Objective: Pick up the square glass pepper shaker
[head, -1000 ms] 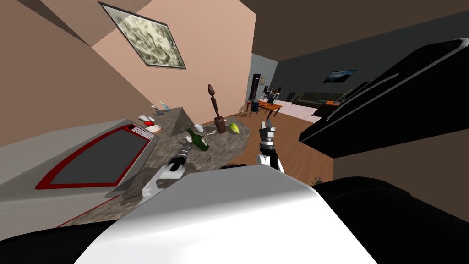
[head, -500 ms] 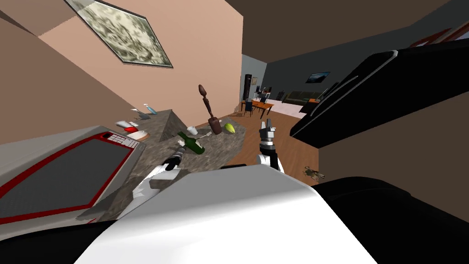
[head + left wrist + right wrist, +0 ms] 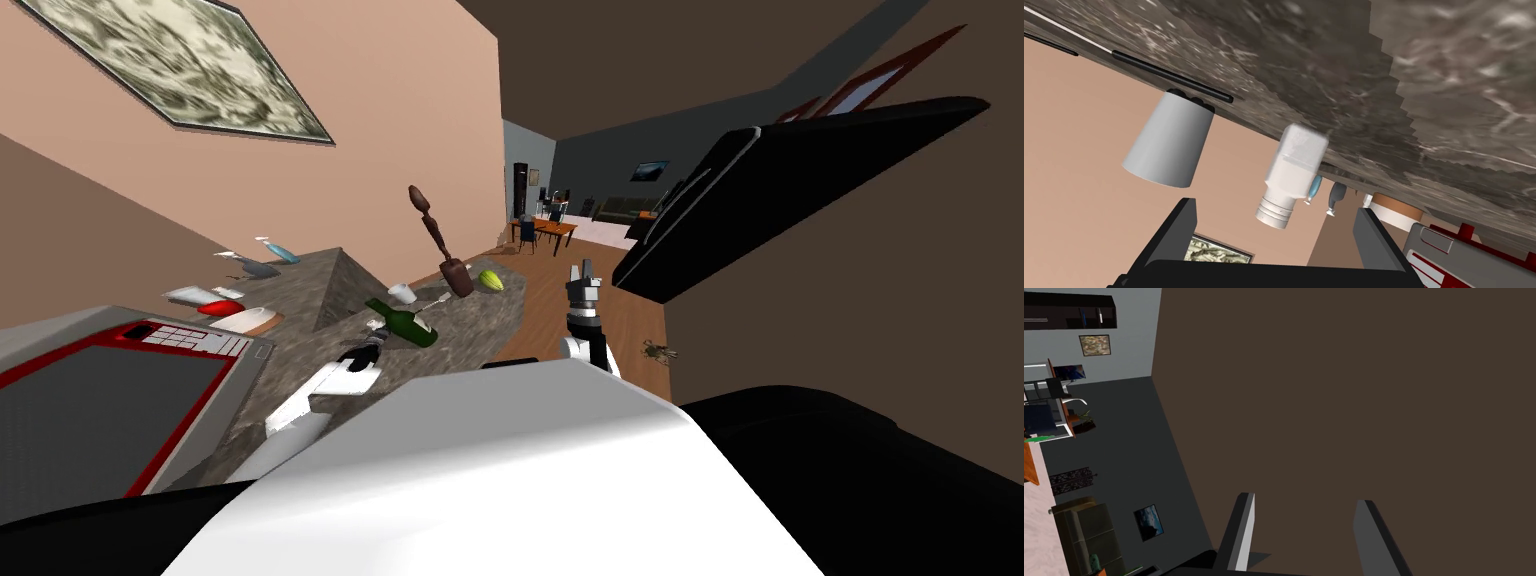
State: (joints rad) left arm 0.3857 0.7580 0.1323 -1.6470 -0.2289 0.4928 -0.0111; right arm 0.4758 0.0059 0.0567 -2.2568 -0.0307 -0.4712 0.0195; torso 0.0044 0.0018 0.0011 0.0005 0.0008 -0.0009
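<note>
The head camera had been swung since the earlier frames. The red-trimmed microwave [image 3: 110, 400] was carried into the lower left of the frame and the framed painting [image 3: 170, 60] into the upper left. More of the left forearm was shown stretched along the mottled brown counter [image 3: 470, 320].

In the head view the left end effector [image 3: 372, 340] was seen at centre left, just beside the neck of a green bottle [image 3: 405, 325] lying on its side. Beyond the bottle stood a small white item [image 3: 402, 292]; whether it was the cup or the shaker could not be told at that size. A tall brown carved piece [image 3: 440, 245] and a yellow-green fruit [image 3: 489, 281] were placed further along the counter.

In the left wrist view the left end effector [image 3: 1276, 207] was held wide, nothing gripped. The pepper shaker [image 3: 1291, 172], a white square body with a ribbed round cap, was standing on the counter. Its cap lay in the gap between the two fingertips, touched by neither finger. A plain grey cup [image 3: 1169, 142] stood near it on the same counter, outside the line of one finger.

The right end effector [image 3: 584, 275] was raised at the centre of the head view, beyond the counter's end. Its fingers [image 3: 1244, 528] were held apart and empty.
</note>
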